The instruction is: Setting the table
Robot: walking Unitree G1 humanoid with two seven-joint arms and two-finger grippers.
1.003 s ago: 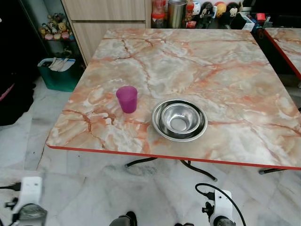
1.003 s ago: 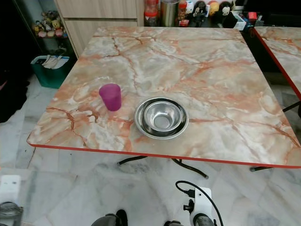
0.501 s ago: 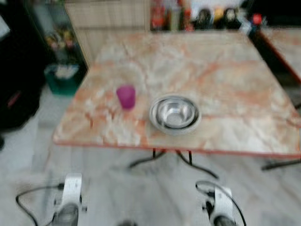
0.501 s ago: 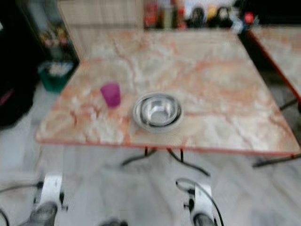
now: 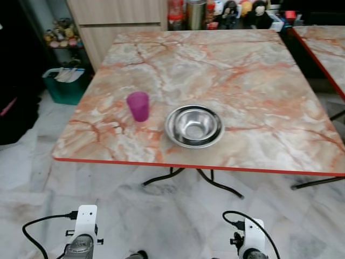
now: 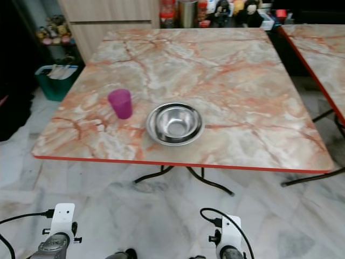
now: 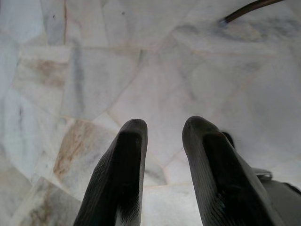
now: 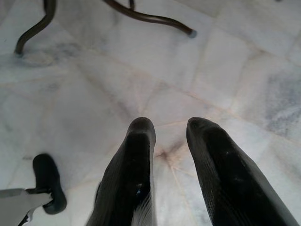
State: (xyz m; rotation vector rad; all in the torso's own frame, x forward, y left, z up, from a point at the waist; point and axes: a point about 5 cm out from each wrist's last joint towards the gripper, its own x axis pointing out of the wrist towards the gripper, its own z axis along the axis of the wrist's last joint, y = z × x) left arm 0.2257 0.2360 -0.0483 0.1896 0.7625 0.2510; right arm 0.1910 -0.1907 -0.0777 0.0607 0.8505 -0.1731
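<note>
Steel bowls nested beside purple cup

White wrist blocks, left and right, on silver arms; black looping cables; long matte black tapered fingers

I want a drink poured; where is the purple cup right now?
The purple cup stands upright on the marble table, near its front-left corner, just left of the steel bowl and apart from it.
</note>
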